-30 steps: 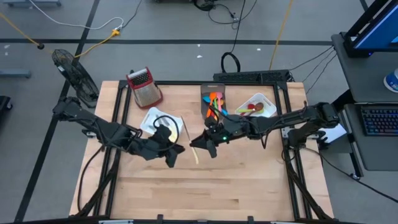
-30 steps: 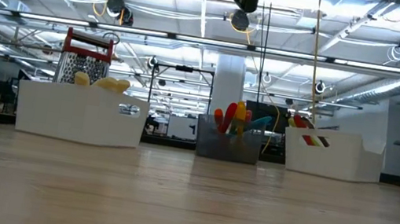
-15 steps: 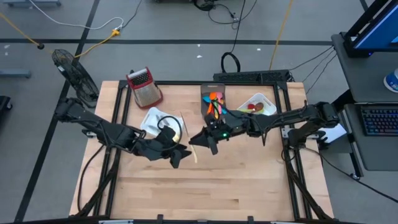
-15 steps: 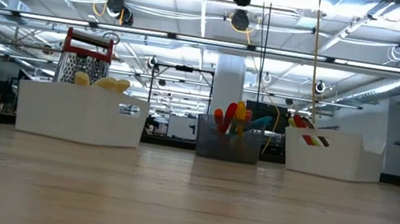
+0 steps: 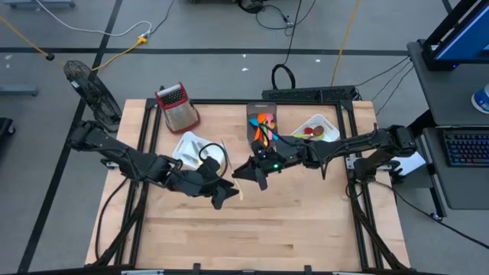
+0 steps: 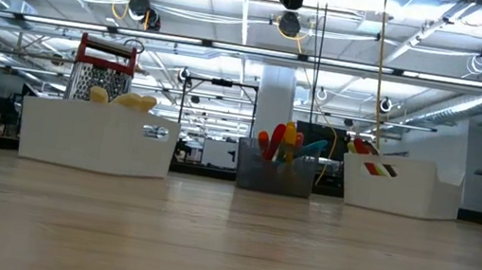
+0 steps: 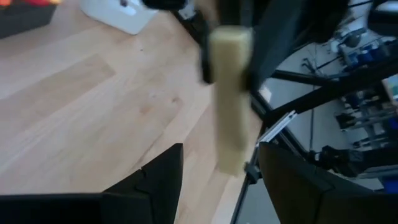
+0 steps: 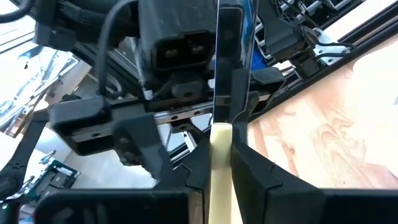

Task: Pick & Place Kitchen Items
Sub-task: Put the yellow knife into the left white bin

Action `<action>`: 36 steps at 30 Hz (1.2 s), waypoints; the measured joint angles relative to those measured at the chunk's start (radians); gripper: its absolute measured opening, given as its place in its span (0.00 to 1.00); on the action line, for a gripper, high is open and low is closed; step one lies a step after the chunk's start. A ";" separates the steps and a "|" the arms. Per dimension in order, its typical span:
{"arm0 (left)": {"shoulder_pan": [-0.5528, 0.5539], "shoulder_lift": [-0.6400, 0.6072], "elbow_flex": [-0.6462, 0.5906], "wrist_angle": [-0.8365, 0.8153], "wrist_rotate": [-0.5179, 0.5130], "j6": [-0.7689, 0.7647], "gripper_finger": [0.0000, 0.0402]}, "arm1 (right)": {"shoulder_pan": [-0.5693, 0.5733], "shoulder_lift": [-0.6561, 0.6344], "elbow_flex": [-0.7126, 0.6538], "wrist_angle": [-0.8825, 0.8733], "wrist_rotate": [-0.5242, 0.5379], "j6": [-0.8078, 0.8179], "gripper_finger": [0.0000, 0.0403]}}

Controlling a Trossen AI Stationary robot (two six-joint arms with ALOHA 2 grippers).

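Your right end effector (image 5: 243, 174) pinches a cream-handled knife (image 5: 238, 186) above mid-tabletop (image 5: 290, 229), the handle pointing toward 6 o'clock. Your left end effector (image 5: 226, 191) sits at the knife's 8 o'clock, fingers (image 7: 155, 180) spread either side of the handle without gripping.

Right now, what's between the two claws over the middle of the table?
In the high view, a cream-handled knife spans the gap: the right claw is shut on it, and its free end reaches the open left claw.
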 joint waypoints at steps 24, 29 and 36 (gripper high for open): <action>0.075 0.006 0.000 0.088 0.097 0.077 0.44 | 0.003 0.000 0.000 0.039 0.030 0.008 0.09; 0.088 0.006 0.000 0.093 0.097 0.093 0.26 | 0.003 0.000 0.000 0.037 0.031 0.010 0.09; 0.095 0.005 0.000 0.087 0.101 0.097 0.14 | 0.003 0.000 0.000 0.031 0.032 0.005 0.09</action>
